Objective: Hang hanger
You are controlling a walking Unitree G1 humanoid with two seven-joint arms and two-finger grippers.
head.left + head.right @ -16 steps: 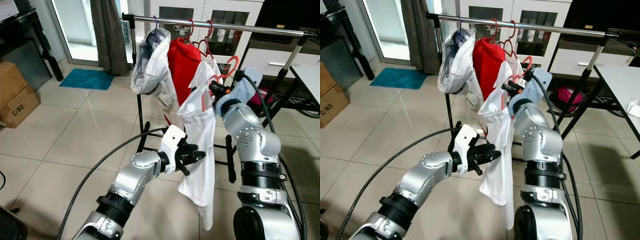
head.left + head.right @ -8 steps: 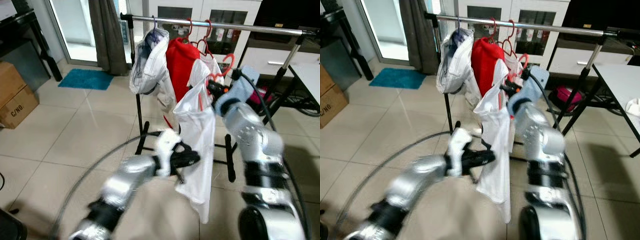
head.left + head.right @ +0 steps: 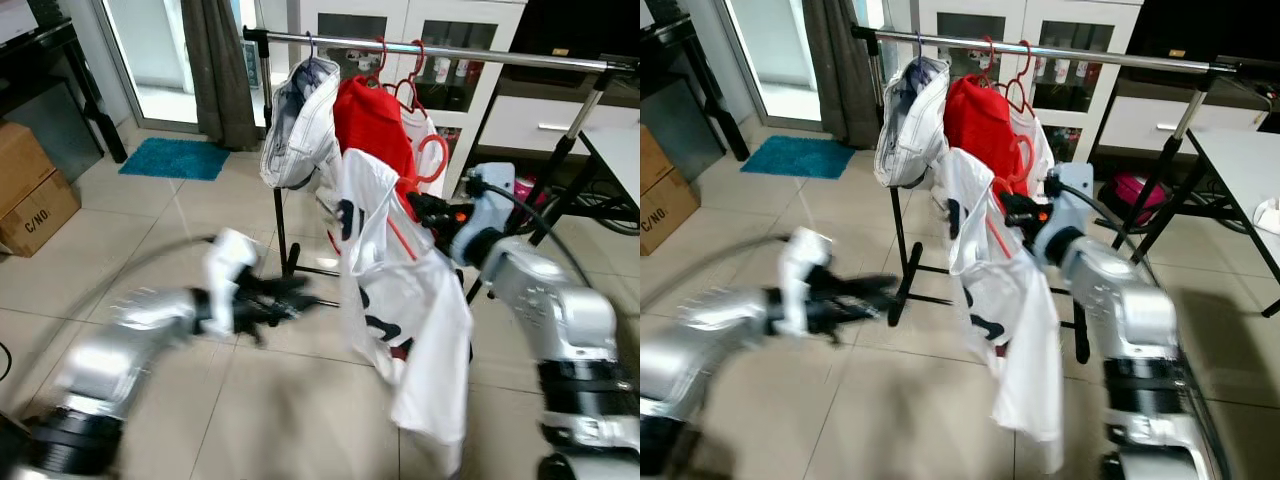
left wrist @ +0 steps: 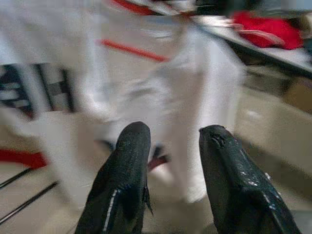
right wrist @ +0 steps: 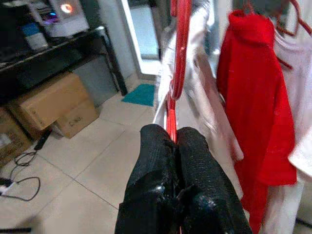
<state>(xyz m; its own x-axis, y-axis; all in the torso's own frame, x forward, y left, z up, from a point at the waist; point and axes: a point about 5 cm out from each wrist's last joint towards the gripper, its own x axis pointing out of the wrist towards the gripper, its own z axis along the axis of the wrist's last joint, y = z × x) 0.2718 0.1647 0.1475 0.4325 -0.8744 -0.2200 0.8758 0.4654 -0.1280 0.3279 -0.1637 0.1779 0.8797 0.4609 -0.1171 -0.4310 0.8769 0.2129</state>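
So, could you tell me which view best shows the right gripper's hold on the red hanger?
The right wrist view: the right gripper is shut on the red hanger. The eye views show the grip small, beside the white shirt.

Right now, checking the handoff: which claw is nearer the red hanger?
Right. The right claw is shut on the red hanger carrying the white shirt. The left claw hangs open beside the shirt, apart from it.

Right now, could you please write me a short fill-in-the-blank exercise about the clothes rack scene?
1. The right gripper is shut on a ____ hanger.
2. That hanger carries a ____ shirt.
3. The left gripper has its fingers ____.
4. The rug on the floor is ____.

Missing words: red; white; open; blue
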